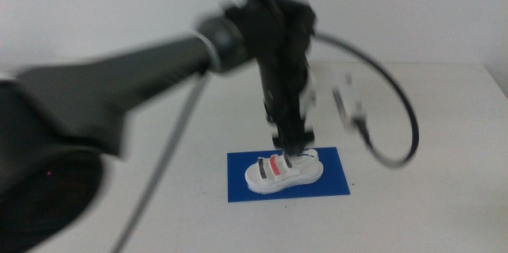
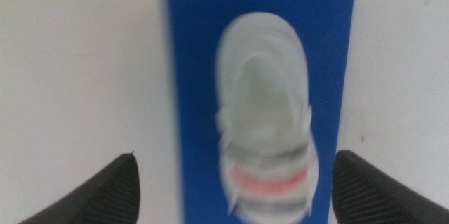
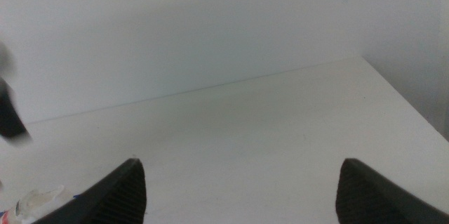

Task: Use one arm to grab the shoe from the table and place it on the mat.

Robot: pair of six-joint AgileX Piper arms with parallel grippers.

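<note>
No readable text, label, brand, number or sign shows in any of the views.

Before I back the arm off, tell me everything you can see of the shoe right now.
The shoe is small and white with a chunky sole and three straps, two dark with a red one between. It sits upright on its sole, wholly on the blue mat, lengthwise along it. The left gripper is directly above the straps, fingers spread wide on either side; contact is too blurred to judge. Nothing else touches the shoe.

White shoe (image 1: 282,170) rests on blue mat (image 1: 240,187).
Upright on its sole, black and red straps showing, lying lengthwise along the mat.
</note>
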